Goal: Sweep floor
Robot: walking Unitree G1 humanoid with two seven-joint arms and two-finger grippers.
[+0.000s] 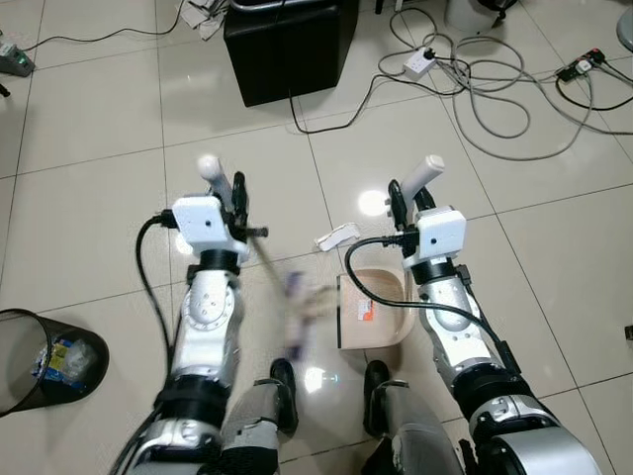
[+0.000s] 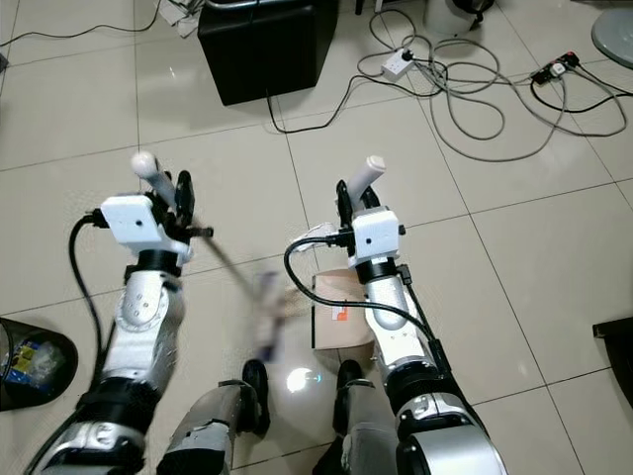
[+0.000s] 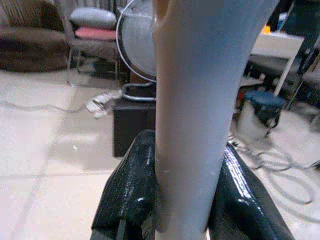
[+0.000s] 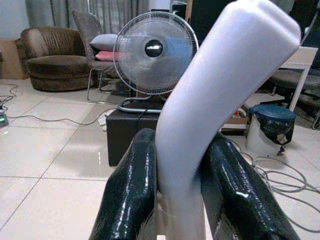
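Broom handle (image 3: 192, 115) stands clamped between left fingers (image 3: 127, 195).

I can't read any text, brand or number from here. The dustpan (image 1: 374, 312) carries a small orange and white label (image 1: 365, 313), but its print is too small for me to make out. The packaging inside the mesh wastebasket (image 1: 40, 358) shows colours only, no legible words.

Dustpan (image 1: 374, 312) right of broom (image 1: 294, 307) — bin (image 1: 40, 358) far left, box (image 1: 289, 45) ahead.
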